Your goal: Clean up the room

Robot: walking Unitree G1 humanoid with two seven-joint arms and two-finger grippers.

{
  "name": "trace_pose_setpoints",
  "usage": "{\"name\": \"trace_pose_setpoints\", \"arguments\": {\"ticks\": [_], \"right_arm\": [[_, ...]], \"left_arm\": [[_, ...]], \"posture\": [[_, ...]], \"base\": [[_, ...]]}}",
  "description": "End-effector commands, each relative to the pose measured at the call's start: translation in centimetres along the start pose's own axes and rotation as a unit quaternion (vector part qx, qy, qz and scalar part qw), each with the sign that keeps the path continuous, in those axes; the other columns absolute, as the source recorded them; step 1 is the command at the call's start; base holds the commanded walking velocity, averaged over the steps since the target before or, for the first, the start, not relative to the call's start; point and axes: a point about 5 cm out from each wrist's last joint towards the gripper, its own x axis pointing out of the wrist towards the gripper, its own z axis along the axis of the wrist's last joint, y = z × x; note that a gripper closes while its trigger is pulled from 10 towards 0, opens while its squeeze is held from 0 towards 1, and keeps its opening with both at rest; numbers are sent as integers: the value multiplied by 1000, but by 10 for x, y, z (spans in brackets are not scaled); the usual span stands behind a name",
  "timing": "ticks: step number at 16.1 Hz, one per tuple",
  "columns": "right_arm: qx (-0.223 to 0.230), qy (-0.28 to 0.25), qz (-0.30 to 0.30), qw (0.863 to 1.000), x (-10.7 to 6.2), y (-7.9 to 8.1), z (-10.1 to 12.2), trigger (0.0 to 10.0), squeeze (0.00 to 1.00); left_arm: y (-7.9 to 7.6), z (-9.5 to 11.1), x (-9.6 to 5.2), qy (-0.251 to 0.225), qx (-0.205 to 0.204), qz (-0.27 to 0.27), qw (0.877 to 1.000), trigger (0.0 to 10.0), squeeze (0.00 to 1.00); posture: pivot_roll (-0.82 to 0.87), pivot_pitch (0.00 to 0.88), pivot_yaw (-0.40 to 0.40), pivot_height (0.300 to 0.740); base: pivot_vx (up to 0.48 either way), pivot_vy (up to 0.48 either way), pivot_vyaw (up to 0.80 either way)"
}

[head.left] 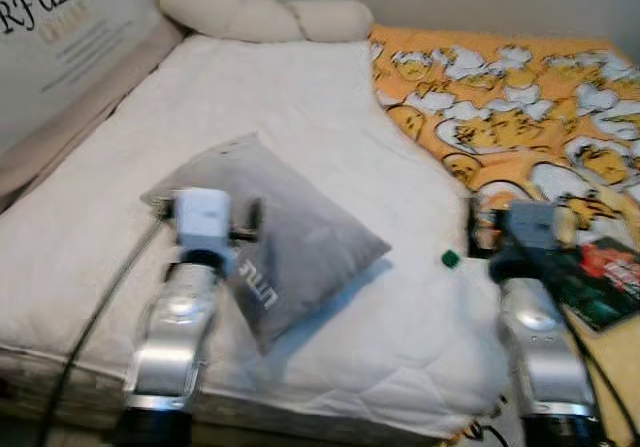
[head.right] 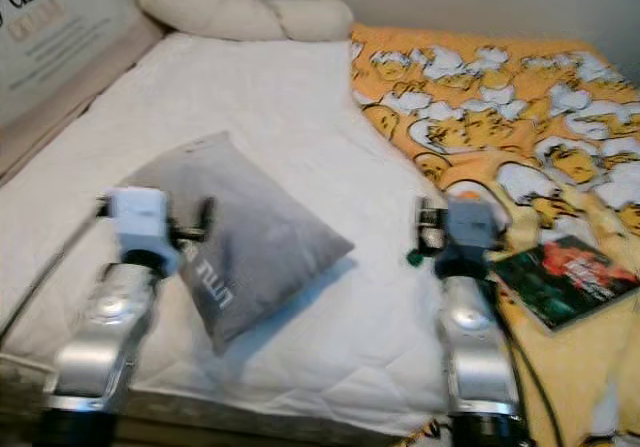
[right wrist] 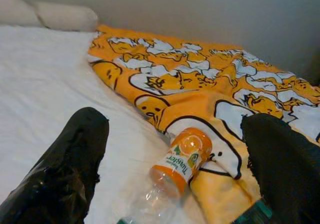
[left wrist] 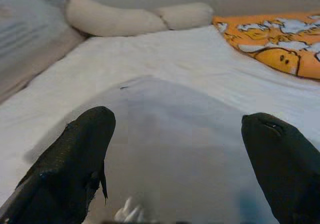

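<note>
Both arms are reaching forward over the bed [head.left: 300,97]. The left gripper [left wrist: 177,149] is hovering wide open above the grey pillow [head.left: 285,237], holding nothing. The right gripper [right wrist: 175,159] is spread wide, empty, over a bottle [right wrist: 175,174] lying on its side, cap towards the robot, at the yellow blanket's [right wrist: 200,83] edge

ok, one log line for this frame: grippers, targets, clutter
left gripper: open, over grey pillow | right gripper: open, facing empty juice bottle on bed by orange blanket | book on blanket
</note>
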Motion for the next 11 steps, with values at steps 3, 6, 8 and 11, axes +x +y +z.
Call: {"name": "trace_pose_setpoints", "arguments": {"ticks": [3, 6, 8, 11], "right_arm": [[8, 2, 11, 1000, -1, 7, -1, 10000, 0], [14, 2, 10, 1000, -2, 7, -2, 10000, 0], [23, 5, 9, 1000, -2, 7, -2, 10000, 0], [34, 11, 7, 999, -2, 6, -4, 10000, 0]], "left_arm": [[8, 0, 1, -3, 5, 9, 1000, 10000, 0], [6, 1, 2, -4, 4, 2, 1000, 10000, 0], [4, 1, 3, -3, 5, -3, 1000, 10000, 0], [3, 0, 4, -2, 7, -7, 1000, 10000, 0]], "posture": [[43, 0, 0, 740], [40, 0, 9, 740], [39, 0, 12, 740], [38, 0, 13, 740]], "base": [[0, 0, 0], [0, 0, 0], [0, 0, 0], [0, 0, 0]]}}
